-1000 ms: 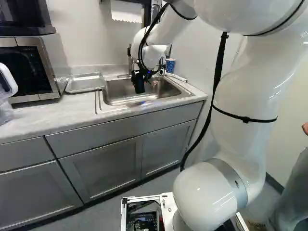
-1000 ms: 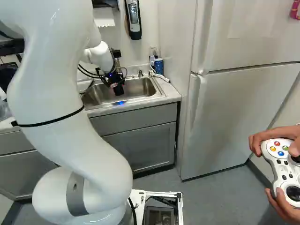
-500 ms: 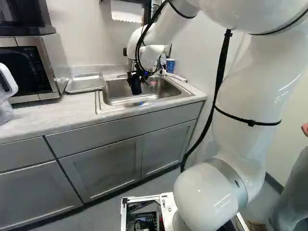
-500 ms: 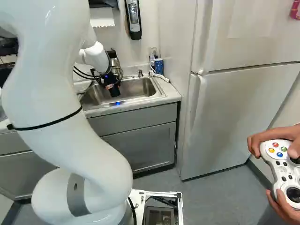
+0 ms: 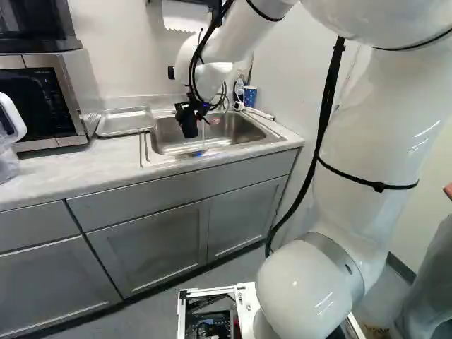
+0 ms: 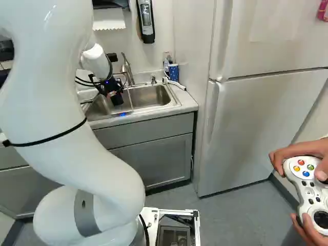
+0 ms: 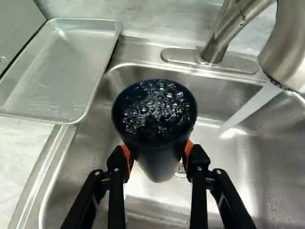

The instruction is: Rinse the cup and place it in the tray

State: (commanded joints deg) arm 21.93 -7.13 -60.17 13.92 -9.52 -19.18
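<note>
Dark cup (image 7: 157, 164) is held upright, mouth up, between the orange pads (image 7: 126, 153) of the gripper (image 5: 188, 119), over the sink (image 7: 219, 191). Bubbly liquid fills the mouth; the cup's inside below the bubbles can't be seen. In both base views cup and fingers blur into one dark shape. Water (image 7: 250, 109) runs beside the cup, well apart from it, into the sink. Faucet (image 7: 286, 45) is cut off in the wrist view. Drain (image 7: 180, 171) is mostly hidden behind the cup. Tray (image 7: 57, 71) lies on the counter (image 5: 85, 169) beside the sink, one side cut off in the wrist view, whole in the left base view. Microwave (image 5: 53, 106) and a clear jug (image 5: 8, 164), both cut off at the left of that view. Blue patterned cup (image 6: 173, 73) near the sink's back corner
</note>
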